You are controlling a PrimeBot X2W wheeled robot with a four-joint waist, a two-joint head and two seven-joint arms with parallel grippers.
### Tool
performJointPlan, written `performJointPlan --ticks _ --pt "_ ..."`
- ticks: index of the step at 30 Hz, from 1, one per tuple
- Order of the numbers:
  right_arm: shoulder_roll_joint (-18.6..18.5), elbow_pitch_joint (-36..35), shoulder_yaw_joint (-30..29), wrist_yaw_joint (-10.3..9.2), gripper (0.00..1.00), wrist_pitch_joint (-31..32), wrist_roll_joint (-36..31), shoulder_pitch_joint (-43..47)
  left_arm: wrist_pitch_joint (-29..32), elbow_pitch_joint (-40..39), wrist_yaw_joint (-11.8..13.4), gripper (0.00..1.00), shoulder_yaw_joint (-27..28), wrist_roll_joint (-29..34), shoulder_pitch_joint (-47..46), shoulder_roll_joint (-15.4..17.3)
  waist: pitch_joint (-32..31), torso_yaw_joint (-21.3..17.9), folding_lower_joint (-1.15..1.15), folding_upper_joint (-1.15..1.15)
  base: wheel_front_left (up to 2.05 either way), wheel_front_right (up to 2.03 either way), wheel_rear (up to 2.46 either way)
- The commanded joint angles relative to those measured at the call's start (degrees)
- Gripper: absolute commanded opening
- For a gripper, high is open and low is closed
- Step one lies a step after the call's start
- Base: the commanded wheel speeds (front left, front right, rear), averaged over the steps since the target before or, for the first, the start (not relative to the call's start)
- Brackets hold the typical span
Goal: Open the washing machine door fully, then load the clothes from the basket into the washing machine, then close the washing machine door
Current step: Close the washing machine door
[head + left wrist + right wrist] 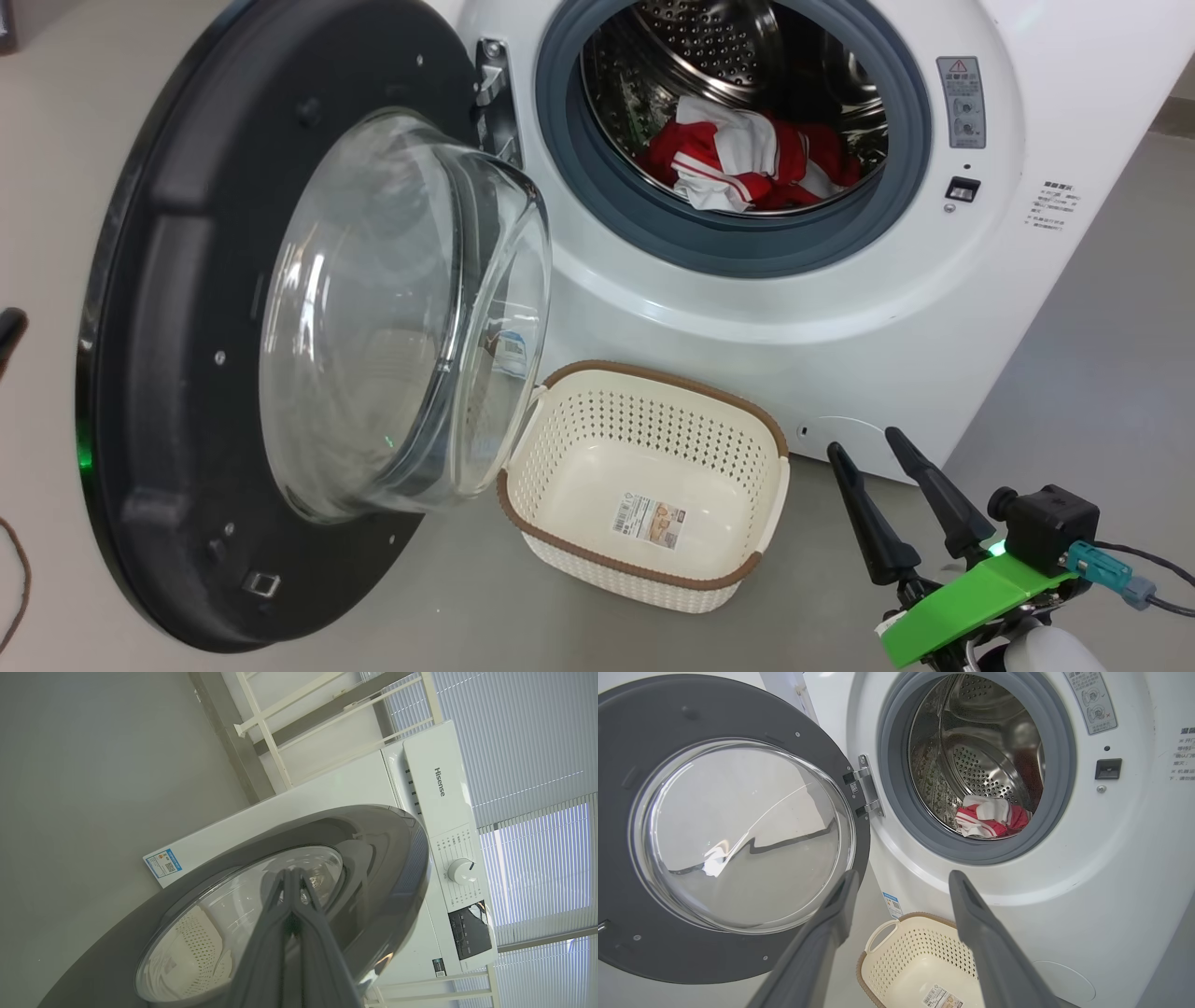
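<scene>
At five o'clock in your head view, your right gripper [863,441] has two long matte-black fingers [868,527] that taper from thick bases to blunt points. They rise from a bright green plastic bracket [971,602] with a small glowing green lamp [997,549]. Beside it is a boxy black camera module [1053,527] with a stubby round barrel. A teal connector [1100,563] and thin black cable [1158,560] run toward three o'clock. Below is your pale white forearm [1055,653]. Your left gripper [292,873], at six o'clock in its wrist view, is the same slim dark grey.
</scene>
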Motion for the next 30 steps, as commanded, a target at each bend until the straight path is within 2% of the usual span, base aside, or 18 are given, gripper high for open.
performJointPlan --ticks 1,15,30 --pt "-0.2 -1.3 0.9 0.09 1.0 -0.3 0.4 -1.1 0.7 -2.0 0.6 0.0 1.4 -0.2 -1.2 2.6 0.0 -0.3 0.0 0.0 0.0 0.0 0.0" --pt "-0.7 -1.4 -0.1 0.09 1.0 -0.3 0.4 -0.8 4.1 -6.1 2.0 0.0 -2.5 -0.3 0.8 1.2 -0.2 -1.9 0.0 0.0 0.0 0.0 0.0" --pt "0.0 -1.3 0.0 0.09 1.0 -0.3 0.3 -0.6 7.3 -14.5 4.8 0.0 -8.3 -0.5 2.8 -1.9 -1.0 -3.2 0.0 0.0 0.0 0.0 0.0"
